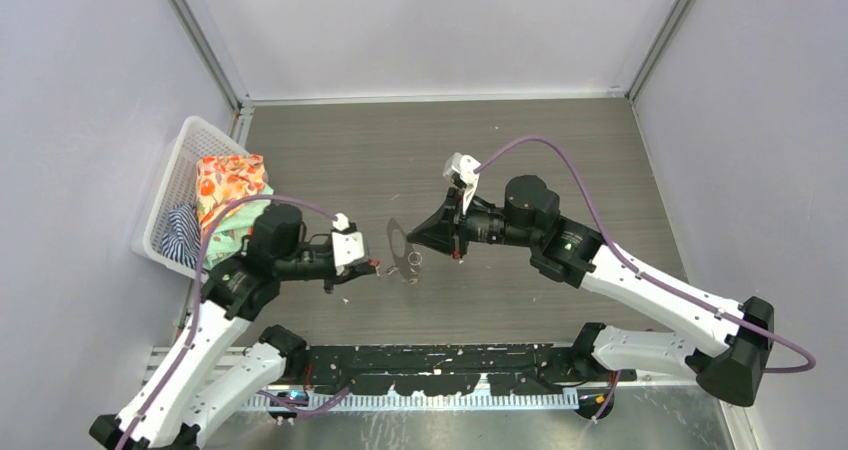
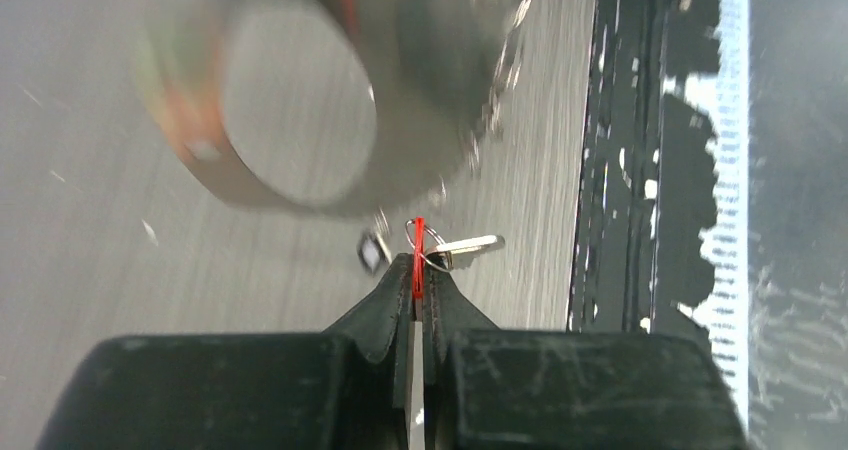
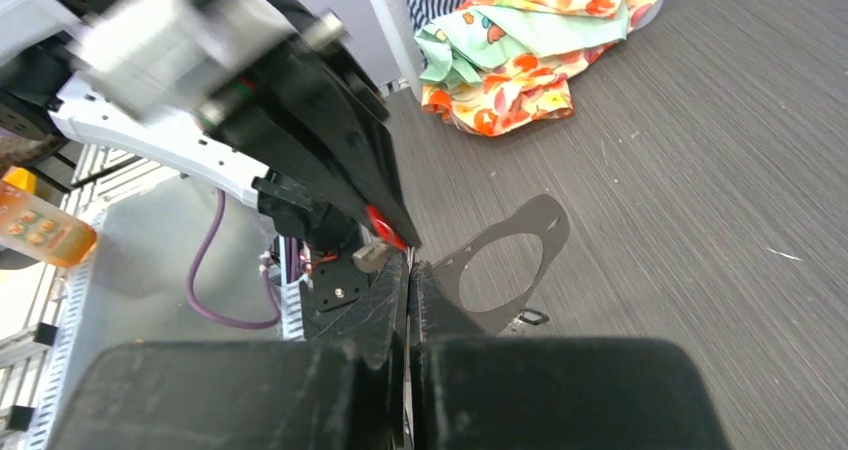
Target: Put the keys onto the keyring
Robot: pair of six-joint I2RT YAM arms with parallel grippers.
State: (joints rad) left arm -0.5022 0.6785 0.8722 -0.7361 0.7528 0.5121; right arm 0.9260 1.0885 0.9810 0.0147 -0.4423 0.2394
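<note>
The red-headed key (image 2: pixel 418 242) stands edge-on between my left gripper's (image 2: pixel 418 260) shut fingers, red end forward. A small wire keyring (image 2: pixel 437 235) hangs beyond that red end, with a silver key (image 2: pixel 472 244) hanging off it to the right. From above, the left gripper (image 1: pixel 376 266) and right gripper (image 1: pixel 410 238) face each other with a gap between their tips over the mid-table, the keyring (image 1: pixel 414 258) between them. My right gripper (image 3: pixel 410 258) is shut, thin wire showing at its tips. A flat grey plate with a round hole (image 3: pixel 548 225) sticks out beside it. The red key (image 3: pixel 383 224) sits just ahead.
A white basket (image 1: pixel 170 185) with patterned cloths (image 1: pixel 230 185) stands at the table's left edge. The cloths (image 3: pixel 520 40) also show far off in the right wrist view. A small pale chip lies on the table below the grippers.
</note>
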